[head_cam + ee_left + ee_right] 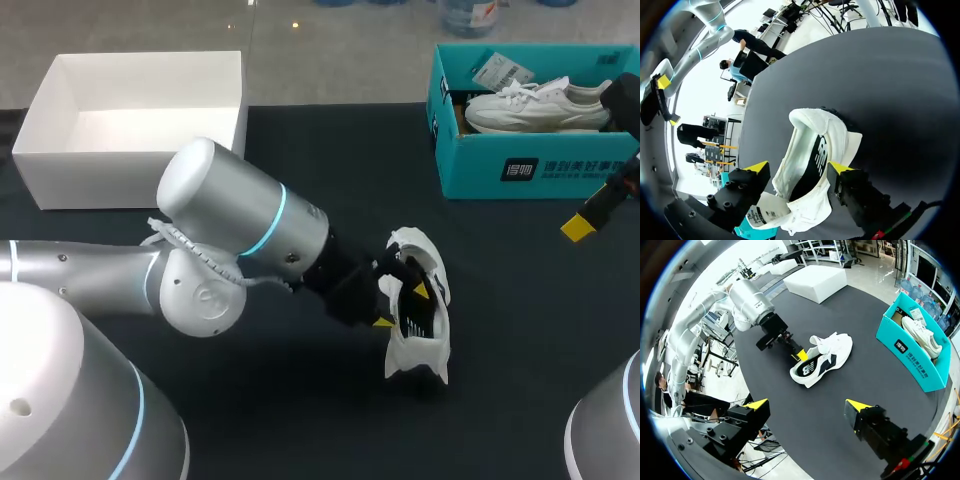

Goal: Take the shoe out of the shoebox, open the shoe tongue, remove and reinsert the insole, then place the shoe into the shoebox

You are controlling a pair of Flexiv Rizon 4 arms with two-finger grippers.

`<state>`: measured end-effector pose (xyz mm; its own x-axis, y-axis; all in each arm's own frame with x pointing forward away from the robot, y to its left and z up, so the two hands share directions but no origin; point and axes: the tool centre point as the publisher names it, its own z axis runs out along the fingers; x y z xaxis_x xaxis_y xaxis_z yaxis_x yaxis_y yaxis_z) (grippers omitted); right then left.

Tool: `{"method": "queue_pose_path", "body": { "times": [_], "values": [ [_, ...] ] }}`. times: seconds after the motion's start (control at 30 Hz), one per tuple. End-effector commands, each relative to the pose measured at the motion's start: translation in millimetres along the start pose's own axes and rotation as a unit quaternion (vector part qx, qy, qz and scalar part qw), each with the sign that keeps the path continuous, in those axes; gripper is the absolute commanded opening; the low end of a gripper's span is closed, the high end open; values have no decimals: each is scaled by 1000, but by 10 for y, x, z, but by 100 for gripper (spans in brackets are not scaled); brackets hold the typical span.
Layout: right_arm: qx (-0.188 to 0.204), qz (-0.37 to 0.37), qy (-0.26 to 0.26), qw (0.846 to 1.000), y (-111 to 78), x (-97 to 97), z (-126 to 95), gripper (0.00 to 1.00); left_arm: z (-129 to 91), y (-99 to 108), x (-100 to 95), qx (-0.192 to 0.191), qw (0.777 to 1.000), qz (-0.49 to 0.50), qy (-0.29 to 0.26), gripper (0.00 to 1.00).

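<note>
Looking across the dark table (300,420), we find open surface along its near side and in the gap between the two boxes at the far edge. The shoe (420,345) stands on its sole about mid-table, well apart from every edge. There is bare tabletop all round it except where our left arm (240,225) comes in. The white box (140,120) sits at the far left corner and the teal shoebox (530,170) at the far right, well apart from each other.

We count two white shoes: the one on the table and a second shoe (540,105) lying in the shoebox beside a paper tag (495,70). There are two boxes, two arms and two grippers.

Our left gripper (799,167) straddles the shoe's left rim with its fingers spread wide, one over the shoe's opening and the other outside the rim. We cannot see both pressing on it, so we call it unclasped. Our right gripper (807,405) hangs above bare table near the shoebox, its fingers wide apart with nothing between them.

From overhead, the left arm's big joint covers the white box's near corner. The right gripper is cut off at the side there, showing only one yellow tip. The right arm (625,100) hides the second shoe's end. We cannot make out the insole in the dark inside of the shoe.
</note>
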<state>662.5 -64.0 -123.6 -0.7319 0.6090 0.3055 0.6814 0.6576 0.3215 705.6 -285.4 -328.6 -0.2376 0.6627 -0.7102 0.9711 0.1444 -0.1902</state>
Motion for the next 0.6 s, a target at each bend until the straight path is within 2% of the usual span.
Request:
{"method": "queue_pose_path", "body": {
  "times": [0.03, 0.17, 0.33, 0.6],
  "values": [
    [3, 1, 1, 1000, 24, -13, 3, 100, -136, -3, -55, -3, 1000, 1, 29, 100],
    [3, 1, 1, 1000, 24, -13, 3, 100, -174, -5, -84, -7, 997, -7, 78, 100],
    [3, 1, 1, 1000, 24, -13, 3, 100, -222, -64, -40, -32, 986, 14, 160, 100],
    [3, 1, 1, 1000, 24, -13, 3, 100, -222, -64, -40, -32, 986, 14, 160, 100]
  ]
}}
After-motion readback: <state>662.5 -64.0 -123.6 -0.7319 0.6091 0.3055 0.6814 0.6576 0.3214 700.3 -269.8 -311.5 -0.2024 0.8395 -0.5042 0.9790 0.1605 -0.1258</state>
